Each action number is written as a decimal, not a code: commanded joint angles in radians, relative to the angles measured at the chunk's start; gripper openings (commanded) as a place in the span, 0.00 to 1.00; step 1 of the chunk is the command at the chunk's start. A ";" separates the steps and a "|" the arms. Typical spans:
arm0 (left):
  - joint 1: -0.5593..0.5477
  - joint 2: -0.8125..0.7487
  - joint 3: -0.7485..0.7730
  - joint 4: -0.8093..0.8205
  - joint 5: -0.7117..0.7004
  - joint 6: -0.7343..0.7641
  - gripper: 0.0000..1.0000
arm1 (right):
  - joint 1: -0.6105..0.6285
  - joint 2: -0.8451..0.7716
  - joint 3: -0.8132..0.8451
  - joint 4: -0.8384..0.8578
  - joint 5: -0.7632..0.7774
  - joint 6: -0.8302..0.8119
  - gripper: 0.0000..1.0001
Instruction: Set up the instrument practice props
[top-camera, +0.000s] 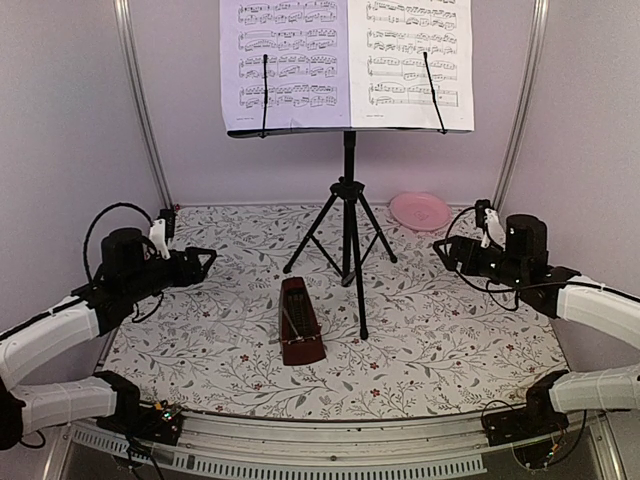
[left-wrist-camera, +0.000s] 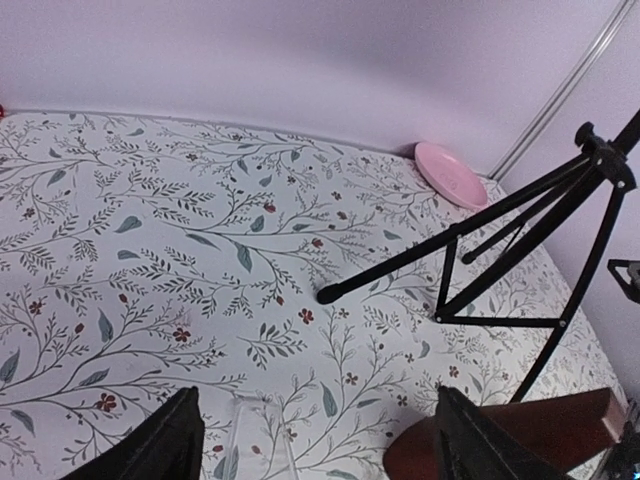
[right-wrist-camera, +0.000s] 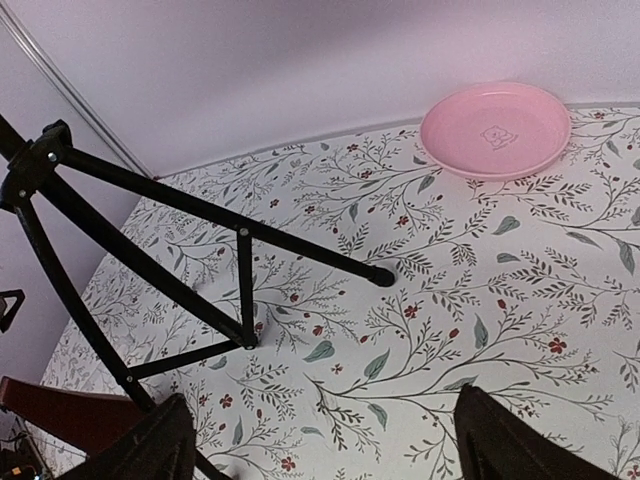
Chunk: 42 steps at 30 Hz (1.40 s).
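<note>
Left arm (top-camera: 50, 340), right arm (top-camera: 600, 300) folded outward, fingers (left-wrist-camera: 165, 445) apart.

Looks down between wide-spread end effector (right-wrist-camera: 320, 425) fingers (right-wrist-camera: 150, 450) onto a floral tabletop (right-wrist-camera: 500, 300). Shows black tripod legs (right-wrist-camera: 300, 248) planted at left, a pink plate (right-wrist-camera: 495, 130) near the back edge, and a red-brown metronome (right-wrist-camera: 55, 410) at lower left.

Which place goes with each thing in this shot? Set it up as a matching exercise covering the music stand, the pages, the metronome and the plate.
Things:
1. music stand
2. sheet pages
3. metronome
4. plate

Places:
a. far right of the table
b. near side, in front of the stand
c. held up on the stand
d. upright on three legs, centre back

Pairs: 1-d, 2-c, 3-b, 4-a
</note>
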 joint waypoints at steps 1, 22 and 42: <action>0.018 0.042 0.085 -0.018 0.015 0.005 0.90 | -0.106 -0.034 0.021 0.038 -0.087 -0.021 0.97; 0.077 0.321 0.233 -0.084 -0.132 -0.141 0.99 | -0.366 0.077 -0.009 0.095 -0.336 -0.007 0.99; 0.091 0.334 0.045 0.033 -0.019 -0.113 0.99 | -0.366 0.055 -0.256 0.295 -0.406 -0.022 0.99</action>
